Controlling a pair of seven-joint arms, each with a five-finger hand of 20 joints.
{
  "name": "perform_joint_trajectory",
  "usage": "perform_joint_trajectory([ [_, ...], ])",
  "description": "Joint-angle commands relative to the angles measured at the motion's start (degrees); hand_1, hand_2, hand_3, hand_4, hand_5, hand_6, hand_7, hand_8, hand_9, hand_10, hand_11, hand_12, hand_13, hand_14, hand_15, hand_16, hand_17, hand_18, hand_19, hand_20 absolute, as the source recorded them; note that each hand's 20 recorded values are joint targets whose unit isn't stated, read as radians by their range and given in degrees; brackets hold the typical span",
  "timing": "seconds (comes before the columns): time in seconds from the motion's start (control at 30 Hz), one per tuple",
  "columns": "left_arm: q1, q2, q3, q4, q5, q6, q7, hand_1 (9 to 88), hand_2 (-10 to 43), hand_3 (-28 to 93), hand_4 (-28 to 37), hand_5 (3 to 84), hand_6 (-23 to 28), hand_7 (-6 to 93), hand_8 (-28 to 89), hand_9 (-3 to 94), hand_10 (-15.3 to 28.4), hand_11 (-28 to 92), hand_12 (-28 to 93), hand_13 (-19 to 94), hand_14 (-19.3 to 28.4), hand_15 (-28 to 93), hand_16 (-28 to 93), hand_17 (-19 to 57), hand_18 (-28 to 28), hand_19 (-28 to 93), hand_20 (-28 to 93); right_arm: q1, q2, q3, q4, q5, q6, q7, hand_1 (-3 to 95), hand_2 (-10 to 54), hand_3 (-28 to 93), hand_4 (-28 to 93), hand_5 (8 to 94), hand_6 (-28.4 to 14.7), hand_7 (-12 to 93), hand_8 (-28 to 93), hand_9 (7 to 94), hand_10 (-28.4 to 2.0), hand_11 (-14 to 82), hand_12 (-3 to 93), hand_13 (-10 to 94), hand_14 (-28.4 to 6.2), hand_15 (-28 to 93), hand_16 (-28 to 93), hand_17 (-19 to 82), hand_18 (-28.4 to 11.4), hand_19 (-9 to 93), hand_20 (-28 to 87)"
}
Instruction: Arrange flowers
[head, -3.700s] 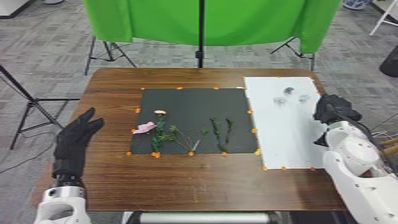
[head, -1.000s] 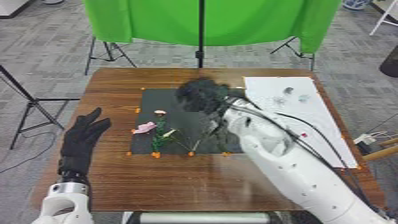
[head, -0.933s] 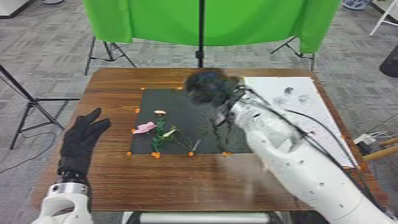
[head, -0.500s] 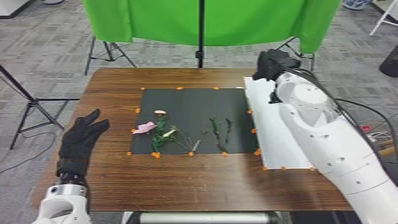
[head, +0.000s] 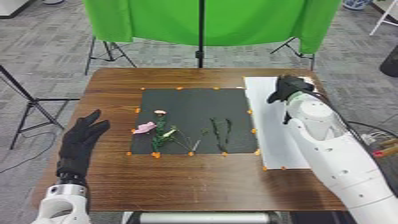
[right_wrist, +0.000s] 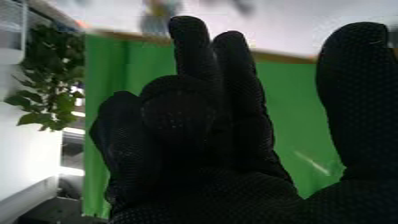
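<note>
Flowers (head: 144, 128) lie between the spread fingers of the left hand (head: 76, 145) and those of the right hand (head: 289, 88), some straight, some bent, above white paper (head: 274, 131).

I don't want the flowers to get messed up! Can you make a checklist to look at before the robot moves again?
1. Right hand over the white sheet: ok.
2. Nothing pinched between its thumb and fingers: ok.
3. Left hand away from the dark mat: ok.
4. Pink flower at the mat's left side: ok.
5. Blooms on top of the two green stems: not ok, none there.
6. Something to pick beneath the right hand: cannot tell, it's covered.
</note>
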Motion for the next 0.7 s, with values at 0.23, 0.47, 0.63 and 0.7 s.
perform_joint_trajectory([
  [0.23,0.6,-0.50,-0.32,-0.04,0.55,-1.17,-1.06,21.8,3.4,65,-26.2,43.8,3.6,5.8,-6,47.7,13.3,16,13,37,15.0,11,3,7.4,11.3,2,21,-4.9,-0.8,-0.2,5.9,-3.7,15.2,-2.1,56.0,-9.5,57,-16,69.9,-1.9,15,5,80.9,-12.4,11.9,29.0,88,-2.4,64,31,64,-11.5,93,60],
  [0.47,0.8,-0.48,-0.49,-0.16,0.44,-0.81,-0.53,21.7,3.2,65,-25.9,43.8,3.6,6.0,-6,47.7,13.3,16,13,37,15.0,11,3,7.4,11.3,2,21,-2.8,2.6,-3.1,-0.1,2.4,23.3,-3.6,62.1,-9.5,56,-17,79.5,-0.7,18,9,91.1,-8.7,7.7,35.0,92,-0.9,63,32,68,-10.7,93,61],
  [0.63,0.5,-0.54,-0.25,-0.04,0.50,-1.06,-0.68,21.6,3.0,65,-25.8,43.8,3.5,6.0,-6,47.6,13.2,16,13,37,14.8,11,3,7.3,11.3,2,21,-1.0,4.9,-8.2,-8.7,8.3,26.0,-6.1,61.9,-9.5,57,-16,80.2,-0.6,18,9,91.5,-8.8,8.2,35.4,93,-0.7,62,32,68,-10.5,93,61],
  [0.7,0.3,-0.55,-0.08,0.09,0.61,-1.21,-0.69,21.5,3.0,65,-25.8,43.8,3.5,5.9,-6,47.6,13.2,16,13,36,14.7,11,3,7.3,11.3,2,21,0.0,5.0,-10.8,-11.1,9.9,25.6,-8.0,61.8,-9.5,57,-16,80.2,-0.5,18,9,91.4,-8.9,8.2,35.5,93,-0.7,62,32,69,-10.5,93,61],
])
